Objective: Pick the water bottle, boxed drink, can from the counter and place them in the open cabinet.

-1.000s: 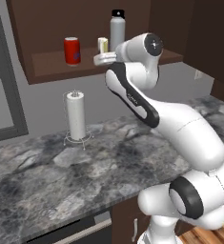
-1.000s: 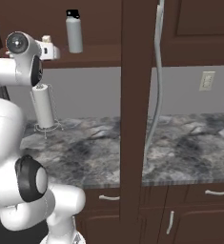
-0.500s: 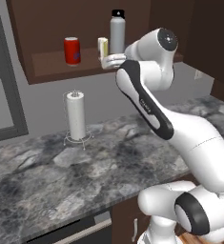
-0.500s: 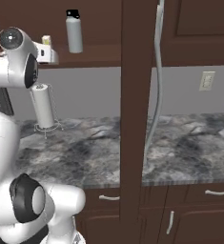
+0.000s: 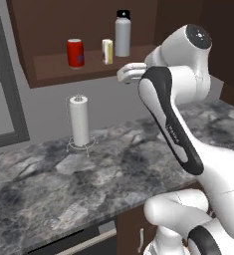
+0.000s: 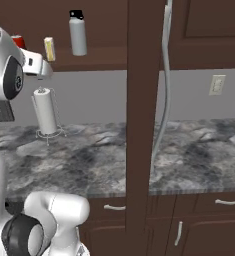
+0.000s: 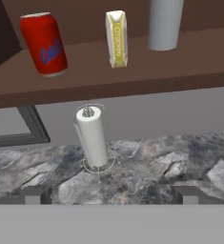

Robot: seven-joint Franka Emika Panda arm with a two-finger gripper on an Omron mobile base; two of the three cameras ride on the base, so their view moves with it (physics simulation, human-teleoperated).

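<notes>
1. Hand (image 7: 111, 196) hung with its fingers spread wide and nothing between them, just in front of the cabinet (image 5: 49, 69) shelf edge (free, I judged, because all three items already stood inside).
2. Counter (image 5: 113, 169) below carried a paper towel roll (image 5: 79, 121) on its wire stand.
3. On the shelf the can (image 5: 75, 53) stood leftmost, the boxed drink (image 5: 107, 51) upright just beside it, apart.
4. Farthest right, the water bottle (image 5: 122, 33) stood upright, set deep enough to be steady; the task looked essentially complete.
</notes>
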